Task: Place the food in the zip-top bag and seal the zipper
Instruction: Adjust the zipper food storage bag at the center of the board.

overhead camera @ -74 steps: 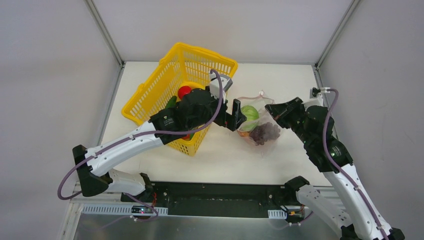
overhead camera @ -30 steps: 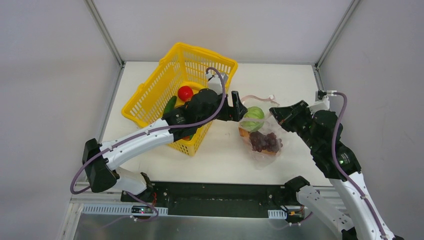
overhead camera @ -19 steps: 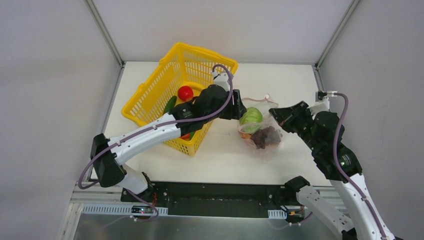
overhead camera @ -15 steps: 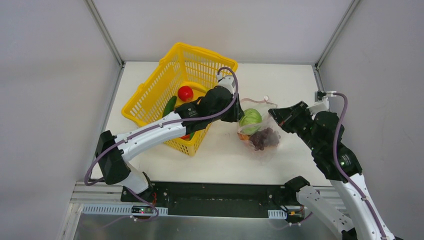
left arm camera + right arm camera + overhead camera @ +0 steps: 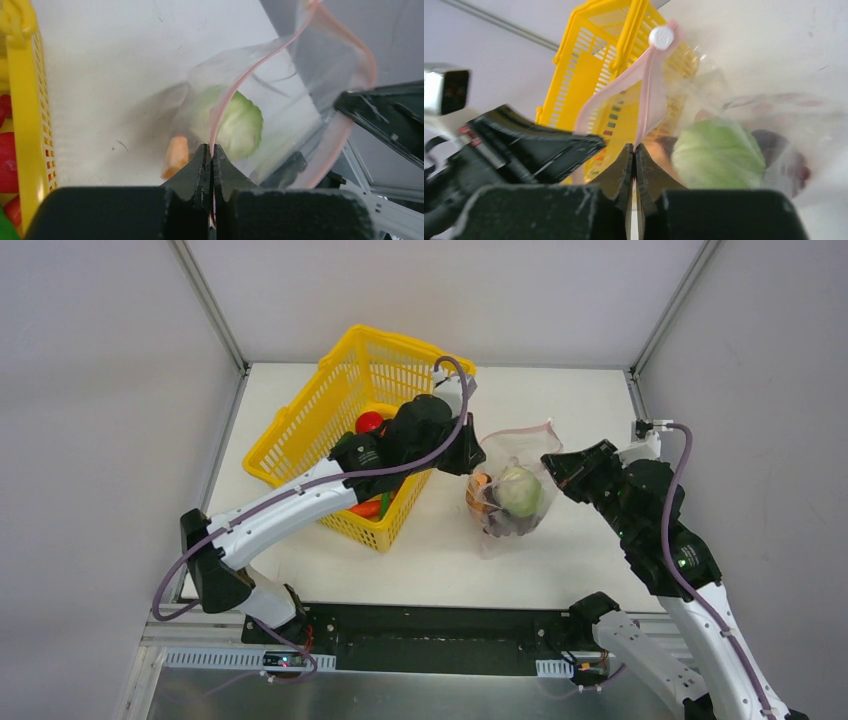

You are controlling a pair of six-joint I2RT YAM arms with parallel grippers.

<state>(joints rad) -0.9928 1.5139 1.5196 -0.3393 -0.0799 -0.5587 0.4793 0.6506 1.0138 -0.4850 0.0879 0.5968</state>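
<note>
Bag hangs between our closed grippers: left gripper and right gripper each pinch its zipper, cabbage inside

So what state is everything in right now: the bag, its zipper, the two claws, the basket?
zip-top bag: held up by its mouth edge between both arms.
zipper: unsealed, mouth gaping.
left gripper: shut on the bag's edge.
right gripper: shut on the bag's edge.
cabbage: inside the bag.
basket: holds a tomato.
</note>
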